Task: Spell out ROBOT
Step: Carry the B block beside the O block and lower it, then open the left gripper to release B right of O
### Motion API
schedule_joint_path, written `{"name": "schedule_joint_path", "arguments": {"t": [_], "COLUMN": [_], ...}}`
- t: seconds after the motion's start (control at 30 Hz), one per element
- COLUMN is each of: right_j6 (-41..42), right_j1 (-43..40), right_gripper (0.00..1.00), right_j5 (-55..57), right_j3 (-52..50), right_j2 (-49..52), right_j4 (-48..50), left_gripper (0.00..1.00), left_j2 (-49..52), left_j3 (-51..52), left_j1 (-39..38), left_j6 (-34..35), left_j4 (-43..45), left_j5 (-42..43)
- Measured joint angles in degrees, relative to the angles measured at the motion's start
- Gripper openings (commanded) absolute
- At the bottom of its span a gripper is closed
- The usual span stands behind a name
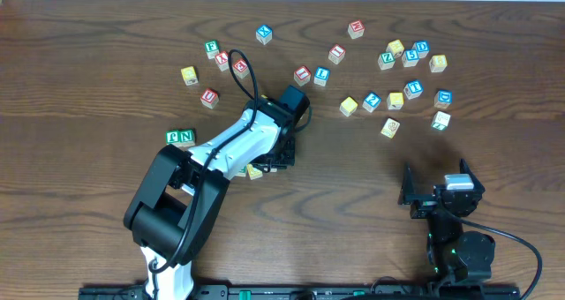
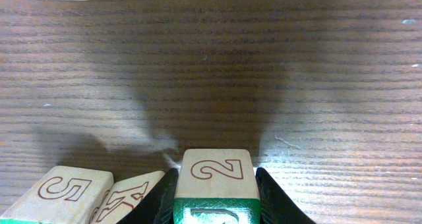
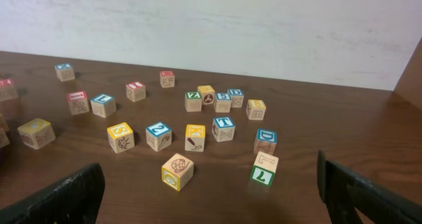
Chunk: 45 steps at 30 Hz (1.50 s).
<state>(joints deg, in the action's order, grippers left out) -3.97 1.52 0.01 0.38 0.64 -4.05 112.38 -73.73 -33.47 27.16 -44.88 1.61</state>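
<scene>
My left gripper (image 1: 270,161) is shut on a wooden block (image 2: 215,173) with a red outlined 2 on top and a green front face, low over the table. Two more blocks, one marked 5 (image 2: 64,190) and one marked K (image 2: 132,192), lie just left of it. A pair of green blocks (image 1: 181,138) sits further left. Many letter blocks are scattered across the far half of the table, around a red one (image 1: 302,74) and a blue one (image 1: 372,101). My right gripper (image 1: 439,187) is open and empty near the front right, also in the right wrist view (image 3: 211,201).
In the right wrist view a yellow block with a snail (image 3: 177,170) and a green 7 block (image 3: 264,169) lie nearest the open fingers. A black cable (image 1: 250,79) loops over the left arm. A white wall stands behind the table.
</scene>
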Motion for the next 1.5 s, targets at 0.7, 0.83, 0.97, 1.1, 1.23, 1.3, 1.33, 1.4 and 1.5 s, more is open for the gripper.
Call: {"name": "schedule_joint_path", "arguments": {"t": [0.7,0.83,0.97,1.1,1.23,1.3,1.33,1.4,1.5], "right_j6": [0.0,0.0,0.0,0.0,0.0,0.0,0.0,0.0,0.0], "right_j1": [0.0,0.0,0.0,0.0,0.0,0.0,0.0,0.0,0.0], "right_gripper": [0.99,0.99,0.99,0.99,0.99,0.99,0.99,0.99,0.99], "right_j5": [0.0,0.0,0.0,0.0,0.0,0.0,0.0,0.0,0.0], "right_j3": [0.0,0.0,0.0,0.0,0.0,0.0,0.0,0.0,0.0], "right_j2": [0.0,0.0,0.0,0.0,0.0,0.0,0.0,0.0,0.0], "right_j4": [0.0,0.0,0.0,0.0,0.0,0.0,0.0,0.0,0.0], "left_gripper": [0.08,0.25,0.3,0.41,0.53,0.53,0.53,0.53,0.53], "left_j2": [0.0,0.0,0.0,0.0,0.0,0.0,0.0,0.0,0.0], "left_j3": [0.0,0.0,0.0,0.1,0.7,0.9,0.9,0.9,0.9], "left_j1": [-2.8,-2.8,-2.8,-2.8,-2.8,-2.8,-2.8,-2.8,-2.8], "left_j6": [5.7,5.9,5.5,5.0,4.6,4.4,4.3,4.3,4.3], "left_j4": [-0.7,-0.7,-0.7,-0.8,-1.1,-1.1,-1.1,-1.1,-1.1], "left_j5": [1.7,1.7,1.7,1.9,2.2,2.4,2.4,2.4,2.4]}}
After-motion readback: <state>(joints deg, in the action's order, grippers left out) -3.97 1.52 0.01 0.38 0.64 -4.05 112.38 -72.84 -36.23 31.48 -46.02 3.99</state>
